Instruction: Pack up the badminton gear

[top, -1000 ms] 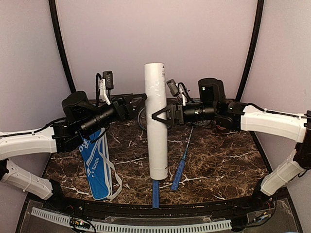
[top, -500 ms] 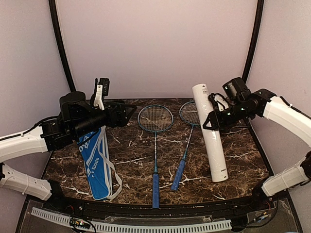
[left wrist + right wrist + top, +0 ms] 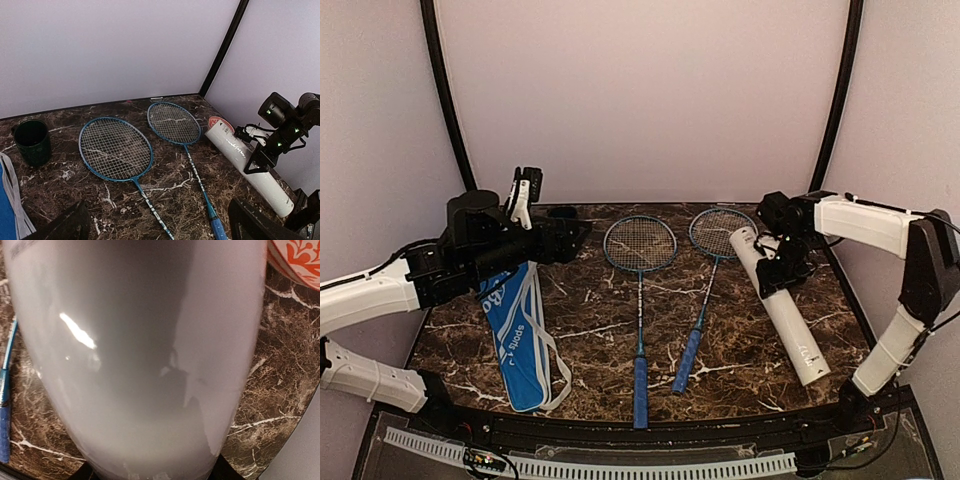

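Two blue-handled rackets lie side by side mid-table, the left racket (image 3: pixel 640 300) (image 3: pixel 116 148) and the right racket (image 3: pixel 705 300) (image 3: pixel 175 122). The long white tube (image 3: pixel 790 320) (image 3: pixel 250 167) lies slanted along the table's right side. My right gripper (image 3: pixel 782 268) (image 3: pixel 152 472) is shut on the tube's upper part, and the tube (image 3: pixel 140 350) fills the right wrist view. The blue racket bag (image 3: pixel 515 340) lies at the left. My left gripper (image 3: pixel 570 235) (image 3: pixel 160 230) hovers open and empty above the table's back left, beside the bag.
A small dark cup (image 3: pixel 31 141) stands at the back left, near the left racket's head. The bag's white straps (image 3: pixel 552 370) trail beside it. Black frame posts (image 3: pixel 838 100) rise at the back corners. The right racket's blue handle (image 3: pixel 4 410) lies left of the tube.
The right arm has swung the tube from upright at mid-table over to the right and laid it down. The left gripper has pulled back left.
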{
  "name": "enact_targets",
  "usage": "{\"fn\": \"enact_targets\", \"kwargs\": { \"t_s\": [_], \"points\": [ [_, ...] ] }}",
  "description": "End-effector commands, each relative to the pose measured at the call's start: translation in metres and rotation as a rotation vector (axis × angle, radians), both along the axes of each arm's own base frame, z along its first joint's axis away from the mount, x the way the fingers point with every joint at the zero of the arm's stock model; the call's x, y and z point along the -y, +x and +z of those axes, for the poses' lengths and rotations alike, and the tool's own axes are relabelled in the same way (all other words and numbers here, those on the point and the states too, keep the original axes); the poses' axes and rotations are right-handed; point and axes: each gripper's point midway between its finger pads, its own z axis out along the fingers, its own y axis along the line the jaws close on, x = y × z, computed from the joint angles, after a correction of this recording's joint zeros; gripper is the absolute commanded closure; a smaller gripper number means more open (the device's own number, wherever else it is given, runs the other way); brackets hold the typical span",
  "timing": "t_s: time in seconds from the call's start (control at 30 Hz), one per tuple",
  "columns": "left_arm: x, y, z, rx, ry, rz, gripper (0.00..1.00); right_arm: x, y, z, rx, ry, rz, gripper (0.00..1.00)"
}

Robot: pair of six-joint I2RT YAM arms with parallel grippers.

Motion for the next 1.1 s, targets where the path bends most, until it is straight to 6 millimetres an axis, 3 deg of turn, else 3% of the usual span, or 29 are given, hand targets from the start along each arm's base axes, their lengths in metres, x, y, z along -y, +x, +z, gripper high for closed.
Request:
{"fn": "enact_targets", "kwargs": {
  "t_s": [0.0,0.23,0.4,0.5,0.63,0.83,0.93,1.07],
  "points": [
    [-0.01,0.004,-0.02,-0.039,0.063,0.039,0.01,0.017,0.005,-0.019,-0.044,-0.104,-0.006,0.56],
    [-0.04,0.02,-0.049,-0.165,0.148,0.224,0.01,0.04,0.004,-0.047,-0.105,-0.208,-0.047,0.51],
    [-0.064,0.029,-0.076,-0.275,0.206,0.356,0.01,0.041,0.005,-0.054,-0.112,-0.214,-0.058,0.29],
    [-0.077,0.033,-0.086,-0.321,0.212,0.378,0.01,0.039,0.012,-0.046,-0.069,-0.197,-0.058,0.17],
    [-0.107,0.038,-0.107,-0.418,0.217,0.421,0.01,0.031,0.023,-0.026,0.004,-0.144,-0.055,0.1],
    [-0.171,0.048,-0.122,-0.504,0.198,0.592,0.01,0.014,0.055,0.034,0.206,-0.035,-0.061,0.0],
    [-0.185,0.057,-0.122,-0.505,0.212,0.621,0.03,-0.001,0.07,0.062,0.298,0.056,-0.047,0.0],
    [-0.19,0.071,-0.129,-0.537,0.245,0.625,0.19,-0.023,0.079,0.096,0.407,0.2,-0.004,0.0]
  ]
}}
